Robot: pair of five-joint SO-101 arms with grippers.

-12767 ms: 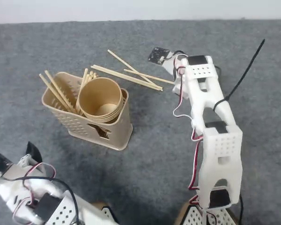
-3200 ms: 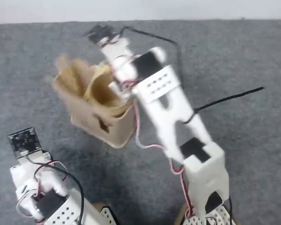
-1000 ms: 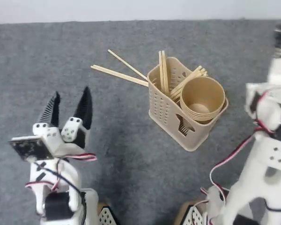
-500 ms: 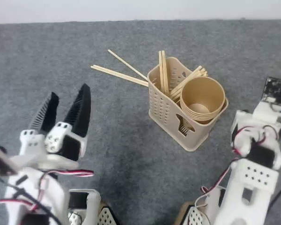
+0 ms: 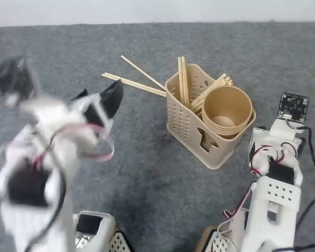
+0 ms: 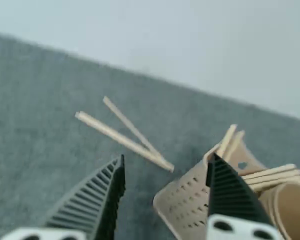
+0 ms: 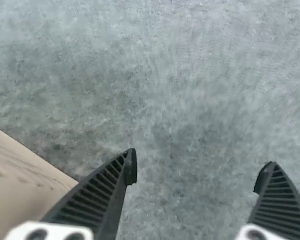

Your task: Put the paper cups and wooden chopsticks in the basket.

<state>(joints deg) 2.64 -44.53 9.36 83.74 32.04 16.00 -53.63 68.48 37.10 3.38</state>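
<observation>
grey carpeted tabletop [image 5: 147, 178] seen from the high view, backed by a pale wall. centre right: beige perforated plastic basket [image 5: 186, 123] standing upright on the carpet. its right compartment holds a nested stack of tan paper cups [image 5: 226, 107], mouths up. wooden chopsticks in the basket [image 5: 182, 79] stand in the left compartment, with a further bundle leaning behind the cups. loose wooden chopsticks [image 5: 134, 84] lie flat on the carpet left of the basket, fanned apart, their near ends reaching the basket's wall. left gripper [image 6: 167, 162]: released, its black ribbed fingers spread wide and holding nothing, raised above the carpet and facing the loose chopsticks and the basket. right gripper [image 7: 200, 160]: released and holding nothing, its fingers spread over bare carpet. right arm [image 5: 275, 178] stands just right of the basket.
</observation>
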